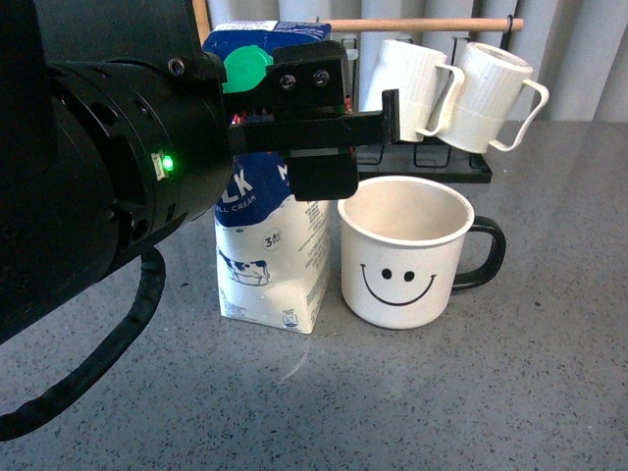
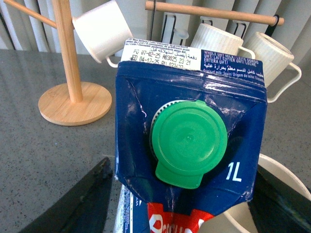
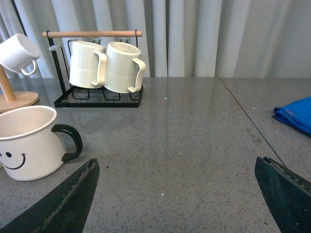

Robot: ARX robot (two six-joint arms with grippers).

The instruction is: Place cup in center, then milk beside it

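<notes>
The blue-and-white milk carton [image 1: 267,257] with green cap [image 1: 245,69] stands upright on the grey table. The white smiley-face cup [image 1: 402,253] stands close to its right, black handle pointing right. My left gripper [image 1: 334,132] is open around the carton's top. In the left wrist view the carton [image 2: 194,87] fills the space between the open jaws of my left gripper [image 2: 180,213], with no clear gap on either side, and the cup's rim [image 2: 284,174] shows beside it. My right gripper [image 3: 175,204] is open and empty above bare table, to the right of the cup [image 3: 29,141].
A black rack [image 1: 432,169] holding two ribbed white mugs [image 1: 491,93] stands behind the cup. A wooden mug tree [image 2: 73,97] with a small white cup [image 2: 99,30] stands at the back left. A blue cloth [image 3: 296,114] lies at the far right.
</notes>
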